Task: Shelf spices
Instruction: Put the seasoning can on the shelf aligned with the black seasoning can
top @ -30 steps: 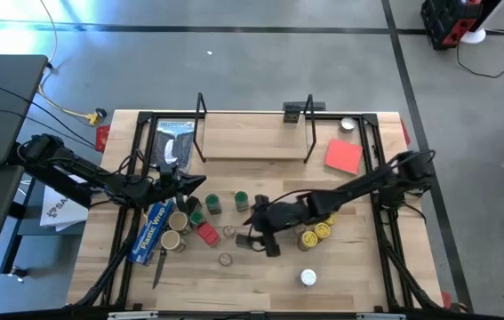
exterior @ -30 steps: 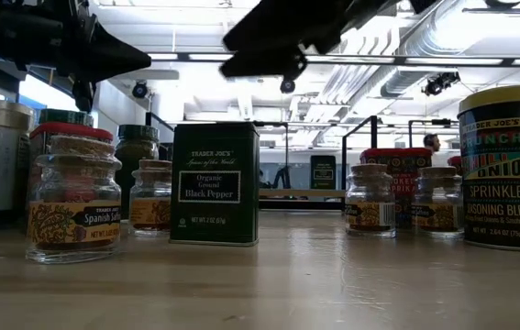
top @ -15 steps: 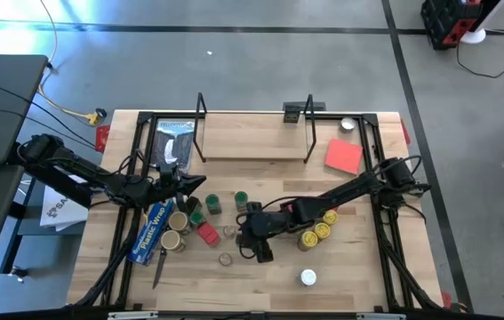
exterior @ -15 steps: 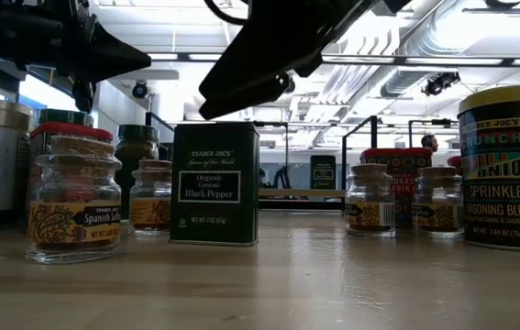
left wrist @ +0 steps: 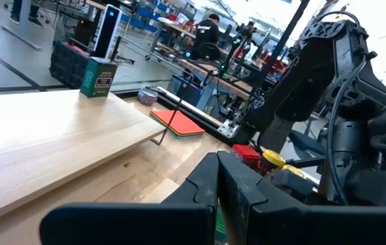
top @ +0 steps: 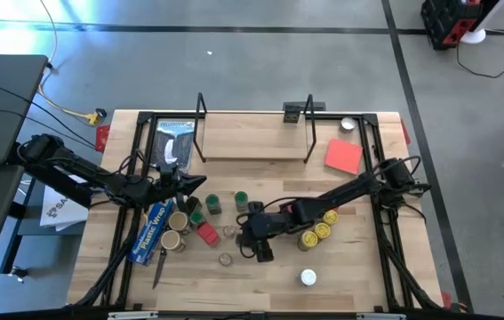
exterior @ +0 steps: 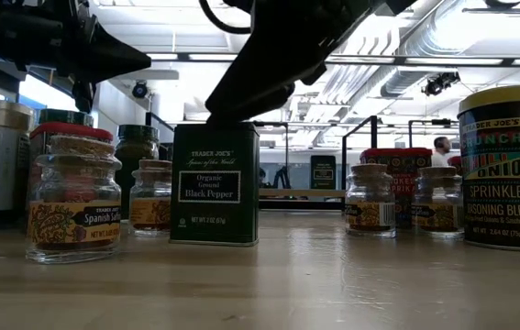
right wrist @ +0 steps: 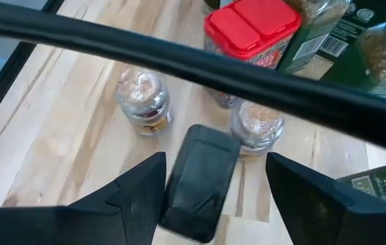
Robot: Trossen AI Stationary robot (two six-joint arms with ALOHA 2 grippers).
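- Light-wood desk point(top: 340, 267) with a black frame fills the middle of the high view; the spices sit in a loose cluster at centre and lower left of it.
- The shelf point(top: 252, 142), a pale board with thin black wire uprights at both ends, lies in the upper middle of the high view, well apart from the cluster. No jar shows on it there; the left wrist view shows one small green tin point(left wrist: 97, 77) on the board's far end.
- Right arm reaches in from the right edge of the high view. Its right gripper point(top: 259, 242) hangs at centre, jaws spread wide and pinching nothing.
- Black pepper tin point(right wrist: 201, 182), dark with a flat top, lies between those spread jaws in the right wrist view. In the low view the arm's dark bulk sits just above its lid point(exterior: 215, 126); I cannot tell whether they touch.
- Left gripper point(top: 200, 182) waits at left of centre, jaws pressed together and empty, just above the green-lidded jars point(top: 212, 204).
- Two small glass jars point(right wrist: 143, 102) stand close beside the tin, one on each side, with a red-lidded jar point(right wrist: 250, 26) just beyond.
- Risk, as I judge it: the spread jaws could clip either neighbouring jar while descending and knock it over. An off-centre closure on the smooth tin could also twist or tip it.
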